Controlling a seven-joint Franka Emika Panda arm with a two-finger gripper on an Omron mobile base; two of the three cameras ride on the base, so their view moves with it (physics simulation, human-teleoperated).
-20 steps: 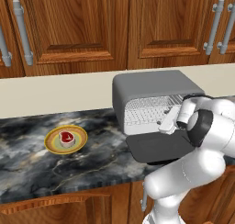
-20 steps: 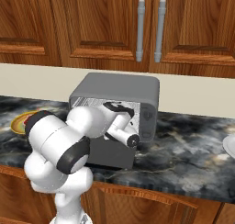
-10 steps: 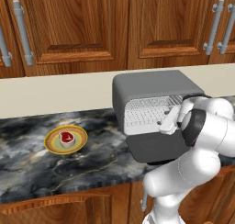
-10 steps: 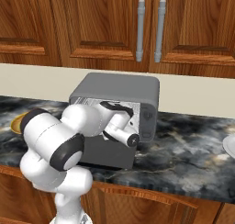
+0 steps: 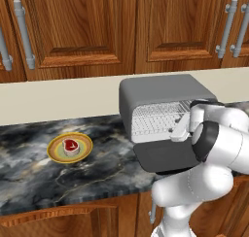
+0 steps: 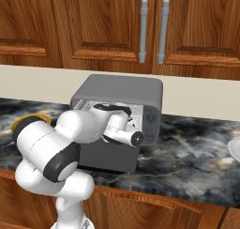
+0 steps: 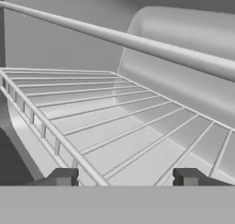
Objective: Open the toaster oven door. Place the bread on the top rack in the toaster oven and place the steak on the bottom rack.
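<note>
The toaster oven (image 5: 165, 93) stands on the counter with its door (image 5: 168, 156) folded down flat in front. My gripper (image 5: 178, 131) reaches into the oven's mouth at the right end of the wire racks (image 5: 155, 119). In the hand view the gripper (image 7: 127, 177) is open, fingertips (image 7: 62, 176) wide apart just above a silver rack (image 7: 114, 126), with nothing between them. The steak (image 5: 70, 145), red with a pale rim, lies on a yellow-green plate (image 5: 54, 152) well to the oven's left. The bread is out of view.
Wooden wall cabinets with silver handles (image 6: 144, 31) hang above the marble counter (image 5: 97, 173). A white plate (image 6: 234, 148) shows at the right edge. My arm's elbow (image 6: 51, 153) bulks in front of the folded-down door (image 6: 108, 157).
My hand stays at the oven's mouth while the elbow has swung a little. The steak, the plate and the door have not moved.
</note>
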